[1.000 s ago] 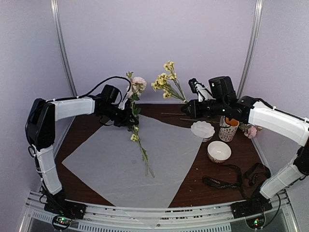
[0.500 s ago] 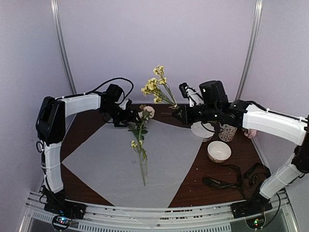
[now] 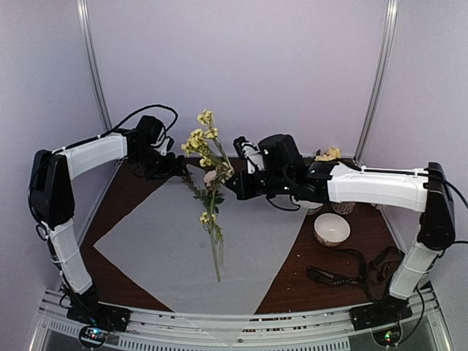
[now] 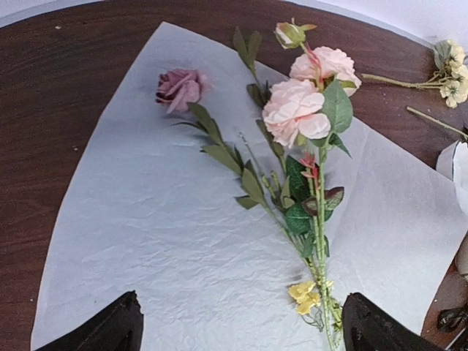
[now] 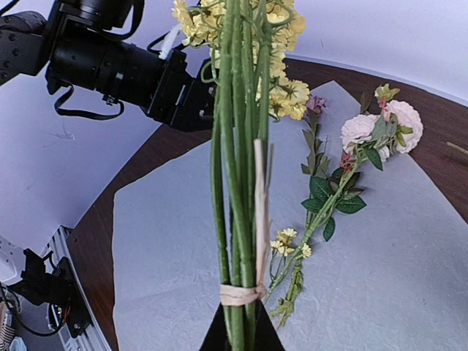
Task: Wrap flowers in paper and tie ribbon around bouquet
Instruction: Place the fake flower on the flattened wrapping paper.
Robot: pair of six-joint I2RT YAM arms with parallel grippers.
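Note:
A pink-bloomed spray of the flowers lies flat on the paper, stems toward the near edge. My left gripper hovers open over the paper's back left part, nothing between its fingertips. My right gripper is shut on the stems of a yellow bunch, tied with a pale band and held upright above the paper's far edge. The black ribbon lies on the table at the near right.
A small purple bloom lies on the paper left of the pink spray. A white bowl stands right of the paper. More yellow stems lie on the dark table beyond the sheet. Metal posts stand at both back corners.
The left gripper opened and let go of the pink spray, which now lies on the paper, and drew back left. The right arm carried the yellow bunch leftward over the paper.

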